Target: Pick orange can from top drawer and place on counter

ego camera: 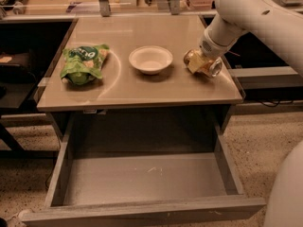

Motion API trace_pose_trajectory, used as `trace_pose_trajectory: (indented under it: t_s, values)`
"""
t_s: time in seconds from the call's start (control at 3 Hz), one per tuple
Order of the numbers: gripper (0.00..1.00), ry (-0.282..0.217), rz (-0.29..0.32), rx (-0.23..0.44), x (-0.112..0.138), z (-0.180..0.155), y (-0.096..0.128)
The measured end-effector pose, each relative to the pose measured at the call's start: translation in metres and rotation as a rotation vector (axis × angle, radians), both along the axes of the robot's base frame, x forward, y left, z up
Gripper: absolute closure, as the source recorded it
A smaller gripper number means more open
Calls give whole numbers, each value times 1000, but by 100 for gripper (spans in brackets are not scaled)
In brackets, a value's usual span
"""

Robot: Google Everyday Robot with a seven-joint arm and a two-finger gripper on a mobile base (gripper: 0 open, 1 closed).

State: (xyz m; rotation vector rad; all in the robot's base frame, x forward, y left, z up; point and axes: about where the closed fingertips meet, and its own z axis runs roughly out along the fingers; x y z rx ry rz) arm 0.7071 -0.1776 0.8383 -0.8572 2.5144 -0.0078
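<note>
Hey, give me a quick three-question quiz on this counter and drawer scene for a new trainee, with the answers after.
1. True or false: the orange can lies in the top drawer.
2. What sits between the green snack bag and the can? A) a white bowl B) a mug C) a sponge
3. Fill in: the gripper is at the can, over the counter's ______ side as the camera sees it.
Key: 1 false, the can is up at the counter, not in the drawer. 2 A. 3 right.
</note>
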Motion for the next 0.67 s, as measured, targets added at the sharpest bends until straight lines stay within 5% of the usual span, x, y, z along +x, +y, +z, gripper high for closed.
trace_pose_trajectory:
  t_s: [0.33,0.67]
  values:
    - [0,0,0,0,0,0,0]
    - [0,0,0,0,0,0,0]
